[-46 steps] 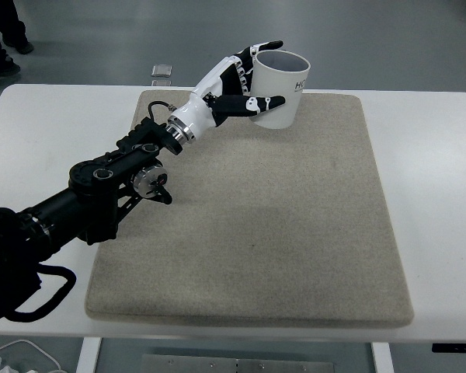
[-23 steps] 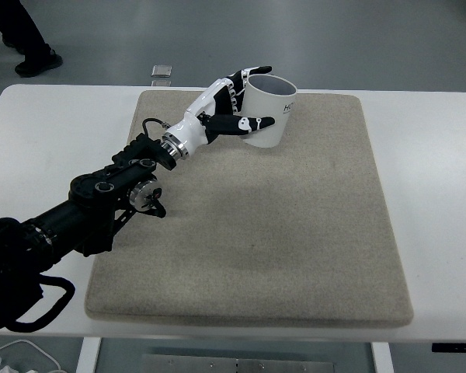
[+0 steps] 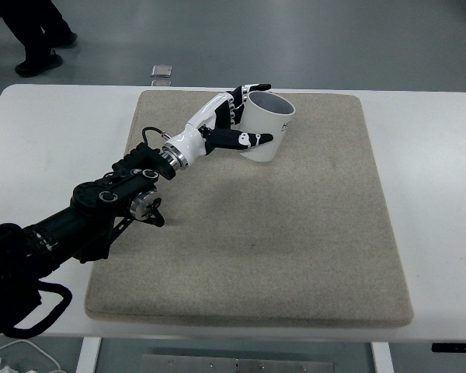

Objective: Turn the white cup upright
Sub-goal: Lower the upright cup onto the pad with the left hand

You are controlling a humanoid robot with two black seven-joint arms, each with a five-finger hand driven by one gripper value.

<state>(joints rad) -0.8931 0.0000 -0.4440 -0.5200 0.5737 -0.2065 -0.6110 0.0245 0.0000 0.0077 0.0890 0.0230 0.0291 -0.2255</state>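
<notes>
A white cup (image 3: 269, 128) with dark print stands mouth-up at the far middle of the beige mat (image 3: 295, 233). My left hand (image 3: 247, 116) is wrapped around its left side, thumb across the front and fingers (image 3: 248, 90) over the far rim. The black left arm (image 3: 101, 202) comes in from the lower left. Whether the cup's base touches the mat I cannot tell. No right arm shows.
The mat lies on a white table (image 3: 435, 171). A small grey object (image 3: 162, 71) lies on the floor past the table's far edge. A person's legs (image 3: 31, 31) stand at the top left.
The left hand has carried the cup down and toward me by a little, lowering it to the mat. The person at the top left has stepped to the right.
</notes>
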